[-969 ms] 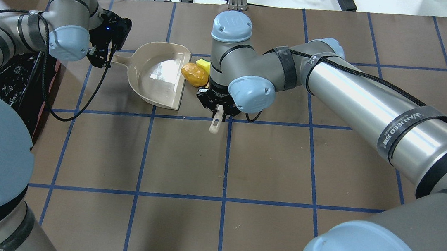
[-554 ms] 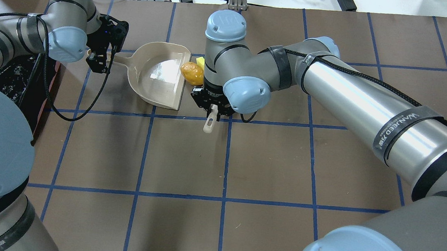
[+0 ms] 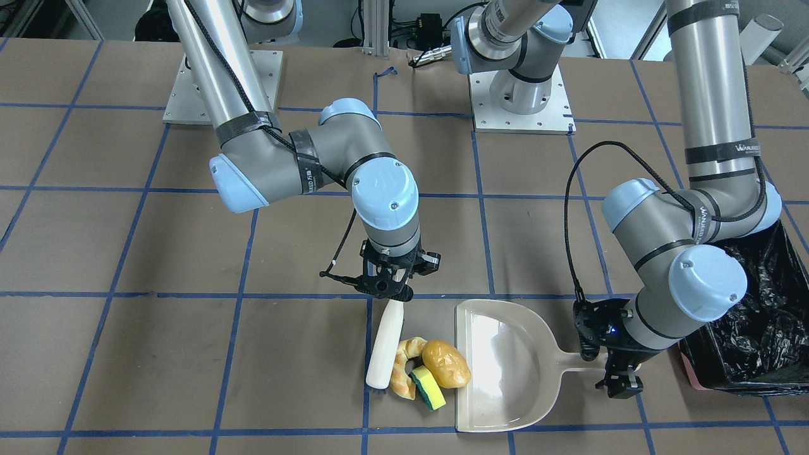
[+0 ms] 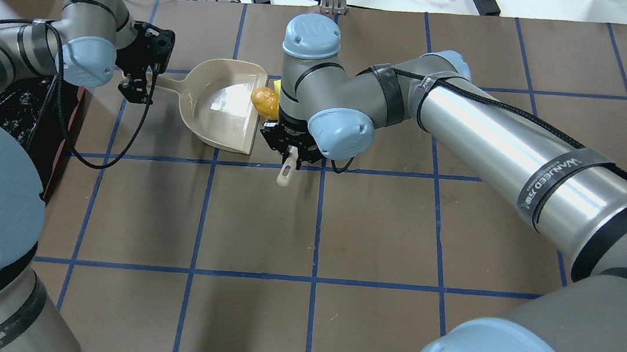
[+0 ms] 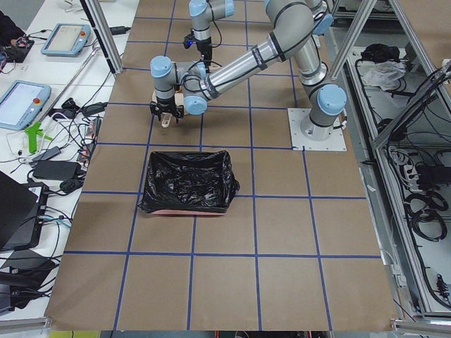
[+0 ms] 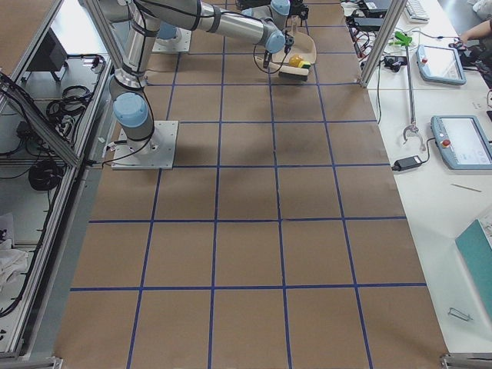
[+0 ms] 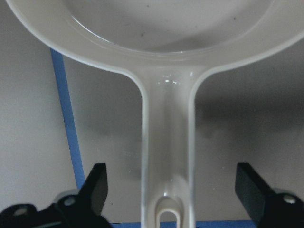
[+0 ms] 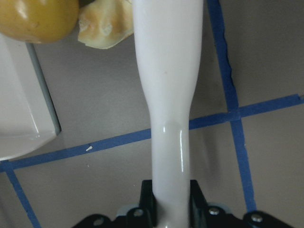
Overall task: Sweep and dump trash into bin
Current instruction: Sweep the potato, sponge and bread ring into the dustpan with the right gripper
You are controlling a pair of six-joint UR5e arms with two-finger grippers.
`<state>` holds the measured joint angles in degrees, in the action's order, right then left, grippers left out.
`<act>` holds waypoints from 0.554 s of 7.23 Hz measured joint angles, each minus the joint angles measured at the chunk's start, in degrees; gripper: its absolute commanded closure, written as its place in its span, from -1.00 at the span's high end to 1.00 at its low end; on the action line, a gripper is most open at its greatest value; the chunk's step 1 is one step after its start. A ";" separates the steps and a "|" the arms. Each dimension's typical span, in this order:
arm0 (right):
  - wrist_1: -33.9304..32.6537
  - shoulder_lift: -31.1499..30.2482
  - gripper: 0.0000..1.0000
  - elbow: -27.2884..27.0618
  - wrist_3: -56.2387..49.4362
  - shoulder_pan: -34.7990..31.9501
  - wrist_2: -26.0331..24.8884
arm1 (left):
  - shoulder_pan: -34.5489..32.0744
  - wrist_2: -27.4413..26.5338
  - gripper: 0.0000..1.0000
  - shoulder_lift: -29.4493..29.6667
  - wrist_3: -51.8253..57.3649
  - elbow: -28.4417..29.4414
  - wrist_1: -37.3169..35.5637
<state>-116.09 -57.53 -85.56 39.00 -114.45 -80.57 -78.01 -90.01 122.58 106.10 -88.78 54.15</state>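
While the right gripper pinches the brush by its handle, the brush head sits right against the croissant. Next come the sponge and the potato, bunched together, the potato touching the open edge of the dustpan. The left gripper is spread wide around the dustpan handle, not squeezing it. The bin stands just past it.

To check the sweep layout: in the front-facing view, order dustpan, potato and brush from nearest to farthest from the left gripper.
1. dustpan, its handle right at the left gripper.
2. potato, at the pan's open edge.
3. brush, beyond the potato.
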 measured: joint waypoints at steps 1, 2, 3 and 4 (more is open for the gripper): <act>-0.94 0.66 -1.00 0.66 1.14 -0.59 0.11 | 0.03 0.03 0.46 -0.05 0.01 0.01 0.02; -1.48 1.12 -1.00 1.32 2.18 -0.94 0.50 | 0.03 0.05 0.19 -0.10 0.02 0.05 0.01; -1.77 1.29 -1.00 1.73 3.12 -1.16 1.14 | 0.00 0.05 0.08 -0.13 0.02 0.08 0.00; -1.95 1.38 -1.00 1.95 4.10 -1.51 1.57 | -0.02 0.07 -0.01 -0.14 0.04 0.10 0.00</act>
<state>-118.04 -56.15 -83.62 43.10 -115.97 -79.00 -78.04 -89.94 122.44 106.15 -88.69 54.14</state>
